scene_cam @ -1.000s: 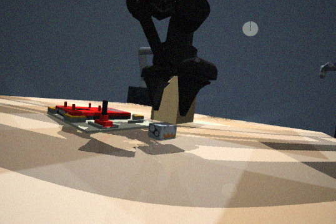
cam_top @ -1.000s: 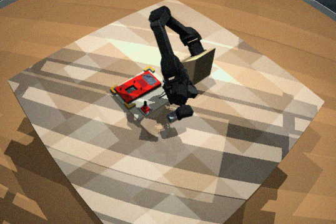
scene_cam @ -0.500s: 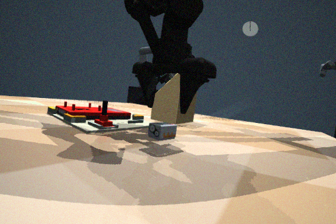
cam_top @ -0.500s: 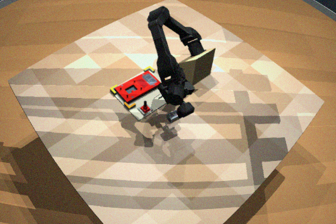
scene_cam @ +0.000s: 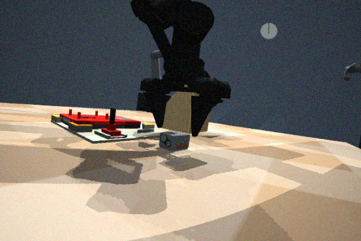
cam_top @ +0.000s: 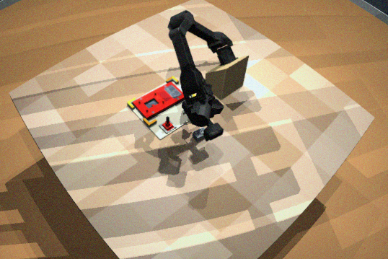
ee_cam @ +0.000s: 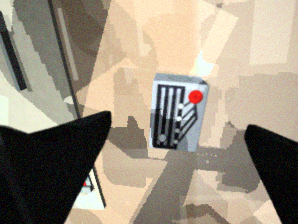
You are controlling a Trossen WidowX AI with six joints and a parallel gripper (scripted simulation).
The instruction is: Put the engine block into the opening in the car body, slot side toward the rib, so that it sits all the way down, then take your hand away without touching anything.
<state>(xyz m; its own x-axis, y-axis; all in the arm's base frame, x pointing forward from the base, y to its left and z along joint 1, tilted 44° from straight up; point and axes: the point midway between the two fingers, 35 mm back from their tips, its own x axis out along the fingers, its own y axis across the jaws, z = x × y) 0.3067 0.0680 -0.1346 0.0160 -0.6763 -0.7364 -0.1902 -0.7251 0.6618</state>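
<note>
Though poised above the engine block [cam_top: 197, 133] [scene_cam: 174, 141] [ee_cam: 177, 115], end effector [cam_top: 205, 131] [scene_cam: 177, 131] [ee_cam: 178, 124]: fingers apart, empty. Block: on bench [cam_top: 151, 234] [scene_cam: 201, 198] [ee_cam: 272, 105], between car body [cam_top: 167, 102] [scene_cam: 100, 120] and the bench's right corner. Risk: off-centre descent, one fingertip striking its top.

In the top view, the gripper [cam_top: 208, 130] [scene_cam: 178, 131] [ee_cam: 178, 124] hides part of the engine block [cam_top: 198, 134] [scene_cam: 174, 141] [ee_cam: 178, 114]; its slot side is unclear there.

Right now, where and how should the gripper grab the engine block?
Come from straight above and pinch the two long sides of the engine block. In the wrist view its top is an oblong, narrower between those sides, which roughly face the open gripper's fingers. A small twist would probably square them up.
</note>
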